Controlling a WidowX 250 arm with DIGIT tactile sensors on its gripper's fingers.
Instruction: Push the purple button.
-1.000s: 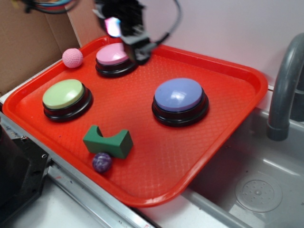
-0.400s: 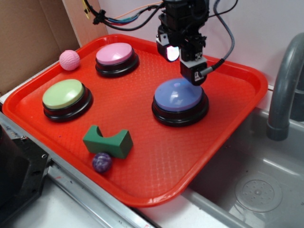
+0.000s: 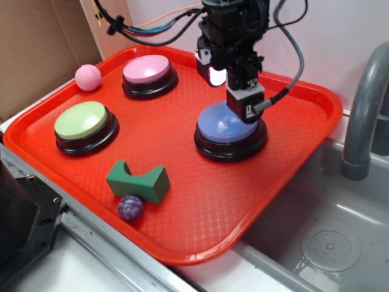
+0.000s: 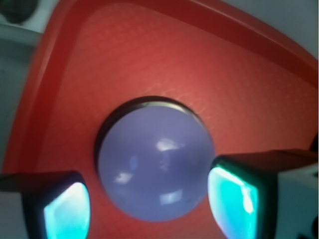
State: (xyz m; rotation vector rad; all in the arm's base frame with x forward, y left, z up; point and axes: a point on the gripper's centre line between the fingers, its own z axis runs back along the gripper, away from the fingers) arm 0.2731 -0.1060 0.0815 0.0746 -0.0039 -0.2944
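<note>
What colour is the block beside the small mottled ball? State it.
Dark green block, clearest in the exterior view.

The gripper (image 3: pixel 244 112) stands straight above the purple button (image 3: pixel 226 126), whose dome fills the space between the two fingers (image 4: pixel 233 194) in the wrist view, with nothing between them and it. Bare red tray (image 3: pixel 206 201) lies all round the button, so the sides are free. The pink button (image 3: pixel 147 70), green button (image 3: pixel 82 120), green block (image 3: pixel 138 181) and two small balls (image 3: pixel 130 207) sit well apart to one side, and the grey faucet (image 3: pixel 363 115) rises beyond the tray's edge on the other.
</note>
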